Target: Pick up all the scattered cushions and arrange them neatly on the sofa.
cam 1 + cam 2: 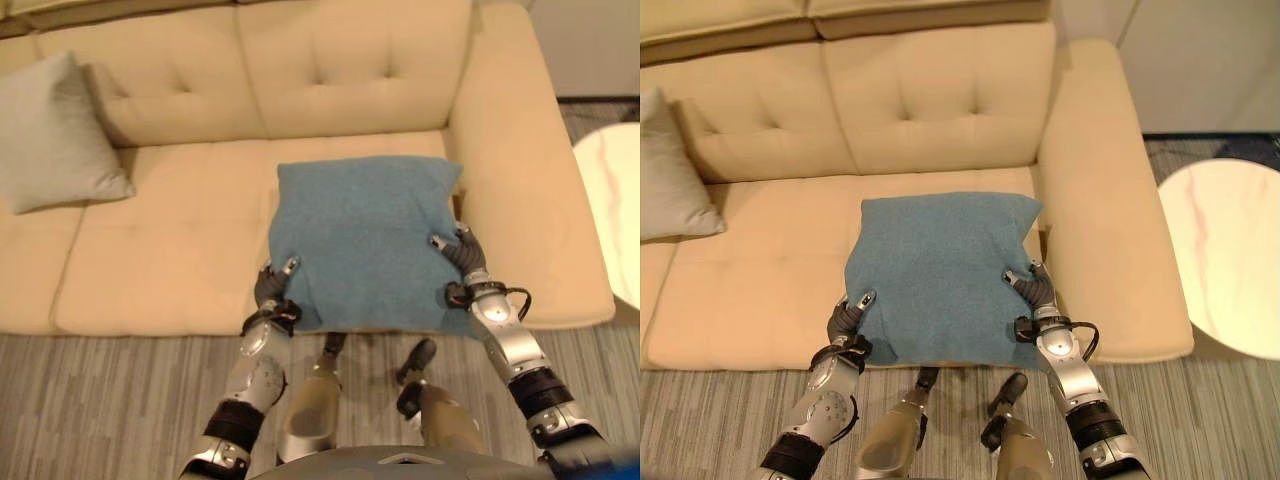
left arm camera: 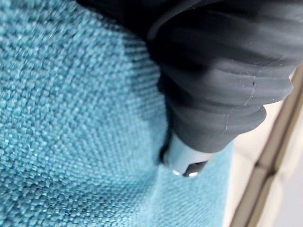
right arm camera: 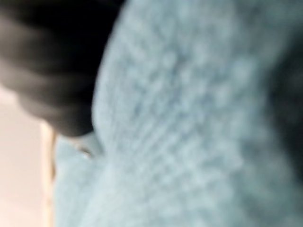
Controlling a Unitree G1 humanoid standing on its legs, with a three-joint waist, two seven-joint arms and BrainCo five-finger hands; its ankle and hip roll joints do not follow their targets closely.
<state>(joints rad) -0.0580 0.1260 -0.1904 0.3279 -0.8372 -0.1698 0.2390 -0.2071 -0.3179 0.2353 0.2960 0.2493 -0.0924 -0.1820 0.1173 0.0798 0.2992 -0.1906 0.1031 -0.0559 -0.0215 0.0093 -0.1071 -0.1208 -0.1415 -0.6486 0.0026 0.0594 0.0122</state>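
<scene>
**Desk:** What is seen on the sofa?

**Caption:** A blue cushion is seen held up just above the right seat of the beige sofa, its near edge reaching the seat's front edge and its far right corner close to the armrest. A grey cushion is propped at the far left, leaning against the backrest.

**Desk:** How is the blue cushion held?

**Caption:** It is gripped from both sides. The left robot hand is clamped on the near left edge, with the thumb laid on top of the fabric and the fingers tucked beneath. The right robot hand is clamped on the right edge in like fashion, thumb on the upper face. In the left wrist view, the woven blue cloth is pressed right against the dark ribbed cover.

**Desk:** Anything else nearby?

**Caption:** A round white table with faint marbling is shown to the right of the sofa, past the armrest. Grey striped carpet is laid in front of the sofa.
</scene>
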